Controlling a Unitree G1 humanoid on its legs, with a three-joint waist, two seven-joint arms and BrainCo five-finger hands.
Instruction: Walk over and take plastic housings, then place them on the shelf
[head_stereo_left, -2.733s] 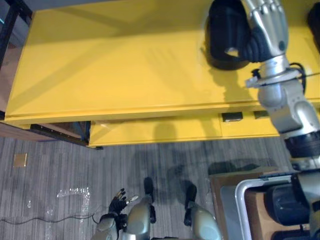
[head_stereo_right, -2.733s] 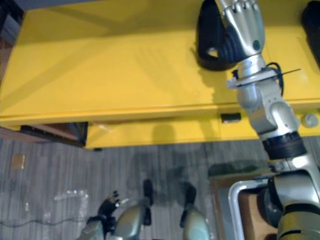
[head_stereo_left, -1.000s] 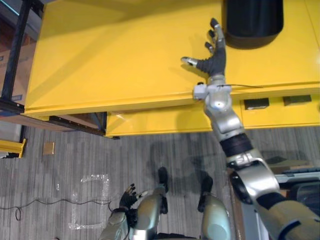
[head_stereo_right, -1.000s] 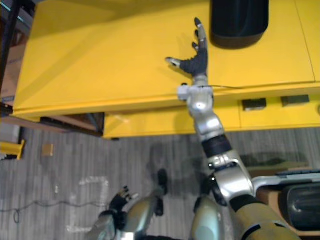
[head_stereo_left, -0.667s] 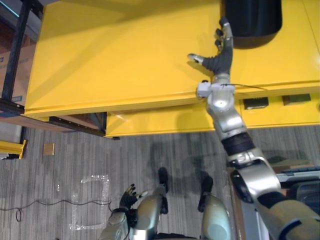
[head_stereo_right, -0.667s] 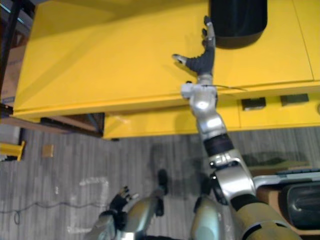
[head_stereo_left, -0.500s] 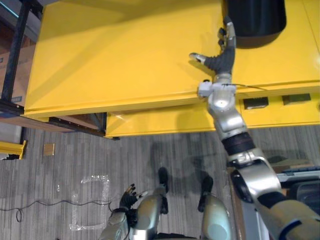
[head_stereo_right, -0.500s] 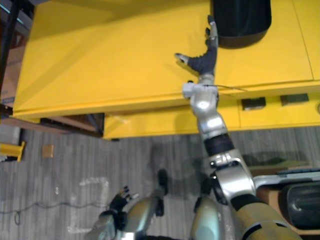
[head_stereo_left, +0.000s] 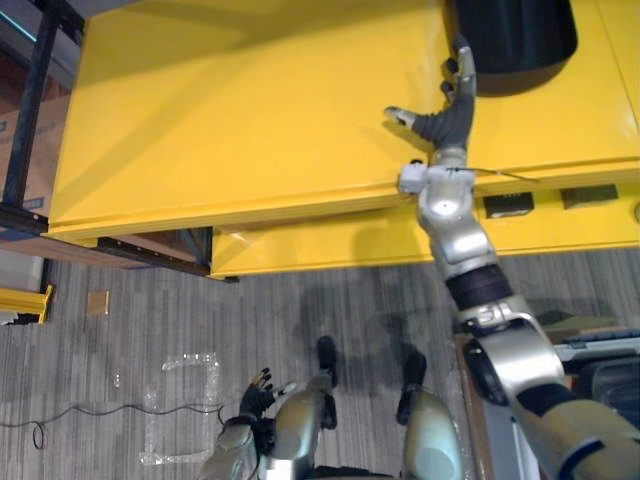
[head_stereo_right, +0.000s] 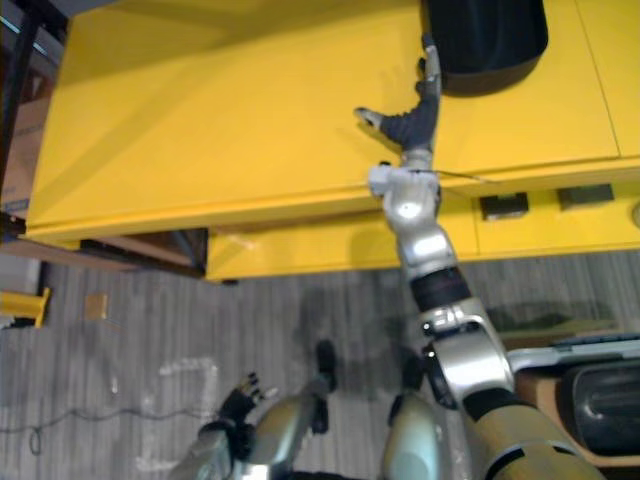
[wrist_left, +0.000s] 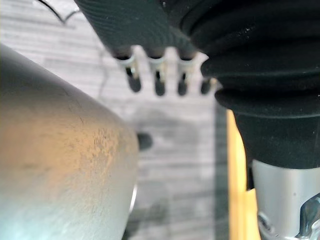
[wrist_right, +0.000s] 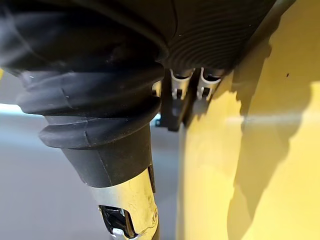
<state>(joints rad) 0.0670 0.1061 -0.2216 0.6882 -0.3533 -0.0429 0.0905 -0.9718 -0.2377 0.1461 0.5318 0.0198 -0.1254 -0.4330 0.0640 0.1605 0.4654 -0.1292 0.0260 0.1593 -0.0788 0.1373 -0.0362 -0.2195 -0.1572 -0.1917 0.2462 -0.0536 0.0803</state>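
Right hand (head_stereo_left: 443, 122), fingers straight, beside one black housing (head_stereo_left: 510, 40)

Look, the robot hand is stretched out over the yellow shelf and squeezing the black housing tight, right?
Not quite. The right robot hand is stretched out over the yellow shelf, but it is not squeezing the black housing. Its fingers are straight and open beside the housing's edge, as the left eye view shows.
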